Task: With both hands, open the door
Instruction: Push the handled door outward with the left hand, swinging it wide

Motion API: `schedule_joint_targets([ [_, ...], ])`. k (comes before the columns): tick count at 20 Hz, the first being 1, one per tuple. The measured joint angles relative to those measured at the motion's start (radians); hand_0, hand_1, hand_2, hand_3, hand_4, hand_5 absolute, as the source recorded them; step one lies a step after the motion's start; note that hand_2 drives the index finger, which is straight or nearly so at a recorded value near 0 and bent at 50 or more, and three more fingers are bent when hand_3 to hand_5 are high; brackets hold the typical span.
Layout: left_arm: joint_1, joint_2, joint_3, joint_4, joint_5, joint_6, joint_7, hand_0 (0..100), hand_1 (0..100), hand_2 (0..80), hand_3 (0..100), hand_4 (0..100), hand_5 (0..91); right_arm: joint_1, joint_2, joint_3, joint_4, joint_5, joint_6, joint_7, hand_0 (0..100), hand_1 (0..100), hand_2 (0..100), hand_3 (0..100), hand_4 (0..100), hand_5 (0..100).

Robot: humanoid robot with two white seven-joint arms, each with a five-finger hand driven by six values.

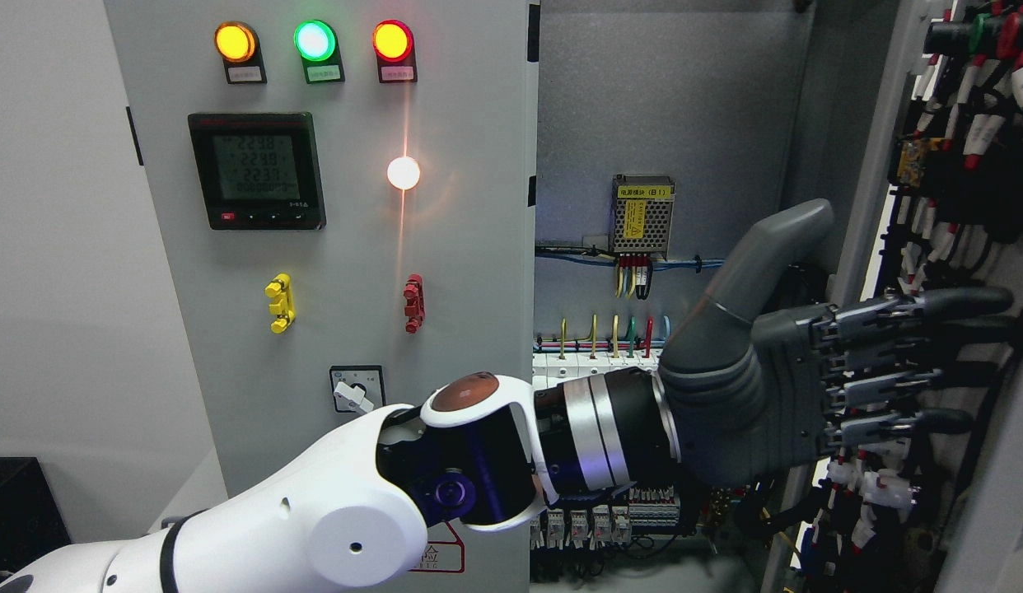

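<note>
Door, right (899, 206): swung wide at picture right, wiring side showing | door, left (347, 247): shut | left hand (816, 379): flat, fingers (931, 309) straight against right door's inner face, gripping nothing | right hand: unseen | judged about half done

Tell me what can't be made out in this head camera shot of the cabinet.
- Right hand: not in the head view at all.
- Left hand: fingers lie straight against the open door's inner face; how firmly they press is unclear.
- Meter digits and indicator-light labels: too small and blurred.
- Lower breakers: partly covered by the forearm.
- Door's outer face: turned away.
</note>
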Motion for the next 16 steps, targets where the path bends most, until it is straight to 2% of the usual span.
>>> schedule_joint_targets([
  [16, -0.039, -0.176, -0.032, 0.132, -0.003, 0.003, 0.002, 0, 0, 0.0, 0, 0, 0.0, 0.0, 0.0, 0.0, 0.0, 0.0, 0.0, 0.001, 0, 0, 0, 0, 0, 0],
])
